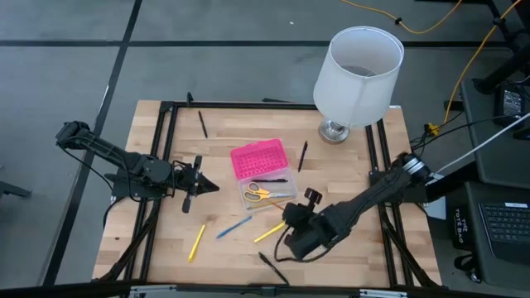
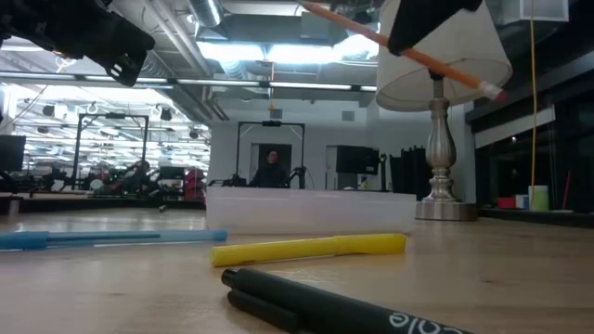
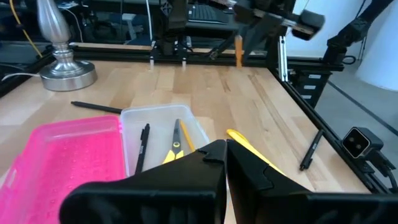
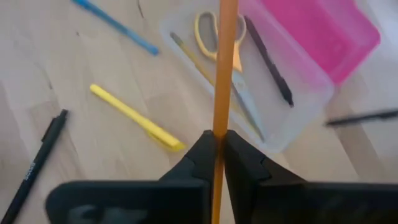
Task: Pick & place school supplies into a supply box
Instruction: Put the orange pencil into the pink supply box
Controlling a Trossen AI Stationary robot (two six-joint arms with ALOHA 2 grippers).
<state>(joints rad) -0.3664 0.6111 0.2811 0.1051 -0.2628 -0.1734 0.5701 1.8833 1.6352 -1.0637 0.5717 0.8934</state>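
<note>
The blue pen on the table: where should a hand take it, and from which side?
Likely mid-barrel, coming straight down from above with fingers across its length. The blue pen lies flat and slanted on the bare table, apart from the yellow pens either side, so both flanks look free.

Grey floor (image 1: 207,74) surrounds the table; bright ceiling lights (image 2: 269,51) glow beyond.

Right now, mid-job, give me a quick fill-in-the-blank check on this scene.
1. The right gripper is shut on an ____ pencil.
2. The scissors lie inside the clear ____.
3. The supply box's open lid is ____.
4. The white lamp stands at the table's ____ right corner.

Missing: orange; supply box; pink; far
</note>
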